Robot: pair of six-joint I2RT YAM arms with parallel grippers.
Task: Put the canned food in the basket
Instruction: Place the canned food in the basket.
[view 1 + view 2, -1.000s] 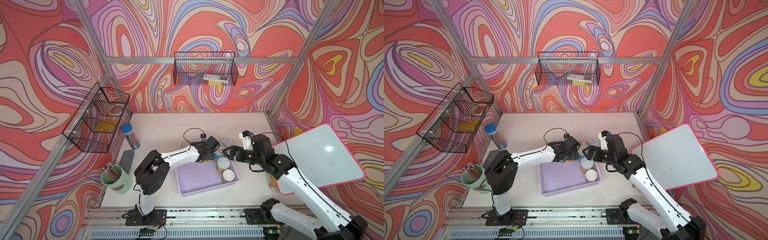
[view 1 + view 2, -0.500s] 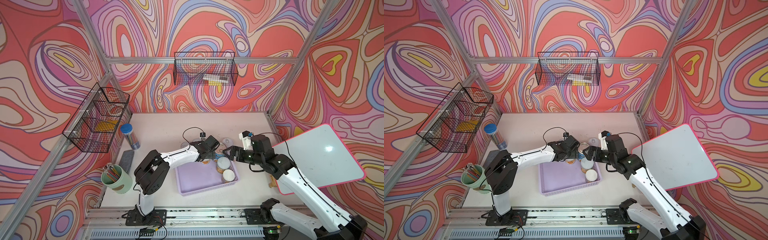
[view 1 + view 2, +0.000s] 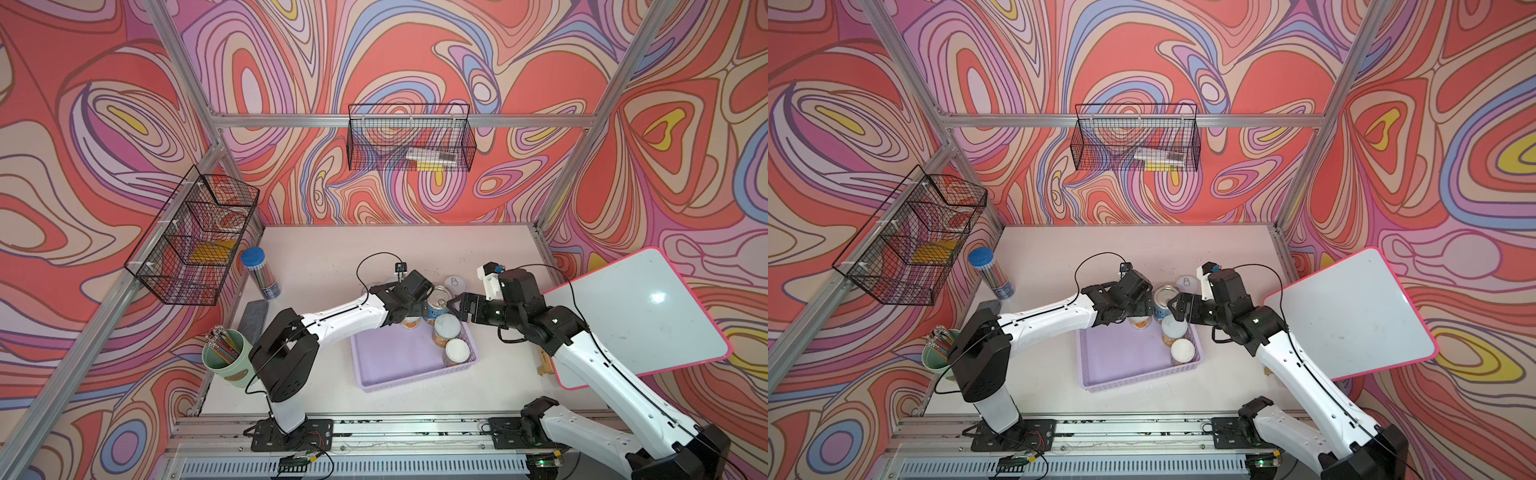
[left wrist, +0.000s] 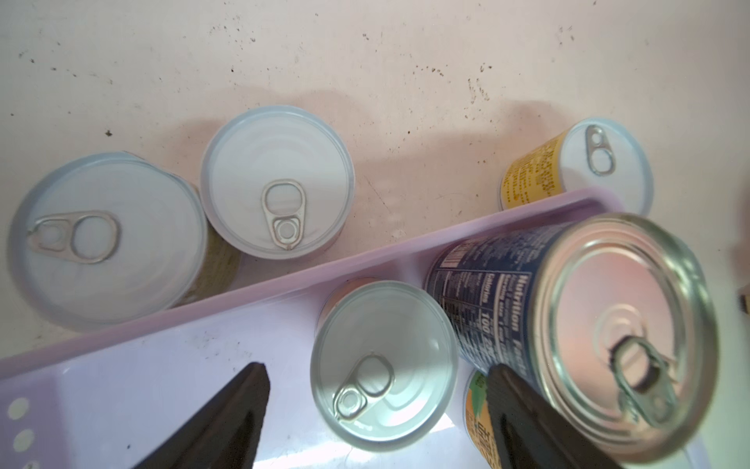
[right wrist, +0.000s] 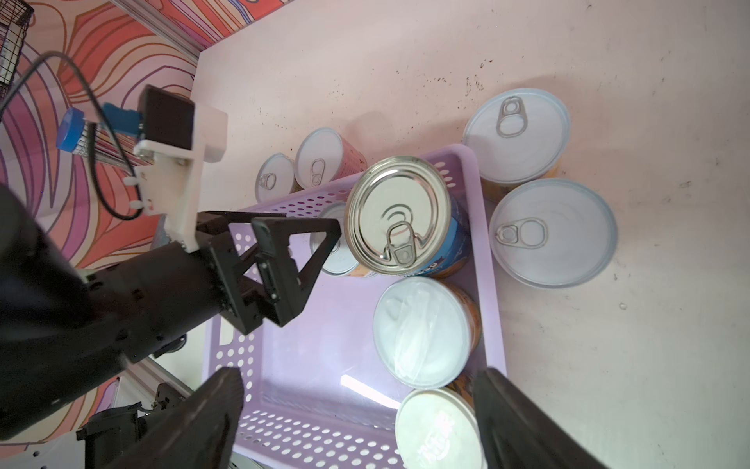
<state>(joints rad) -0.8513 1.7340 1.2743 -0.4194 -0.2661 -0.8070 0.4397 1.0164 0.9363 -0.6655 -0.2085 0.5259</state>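
Cans split evenly at this point: four stand inside the basket and four wait outside it on the tabletop. My left gripper hangs with its jaws apart and empty over a small can that stands beside the blue can at the basket's far end. My right gripper is spread wide too, holding nothing, above two cans lined along the basket's right wall. What the next move turns on, I judge, is which outside pair lies closer to which arm: two cans stand just beyond the far wall, straight out from my left gripper, while two more stand just outside the far right corner, nearer my right gripper. All stand upright, lids up, long axis vertical, so a grip would come from above around the round side. Each outside pair stands close together, leaving little room for a finger between them. The tabletop is flat, pale and scuffed, with open room behind the cans, but my two wrists are near each other over the basket.
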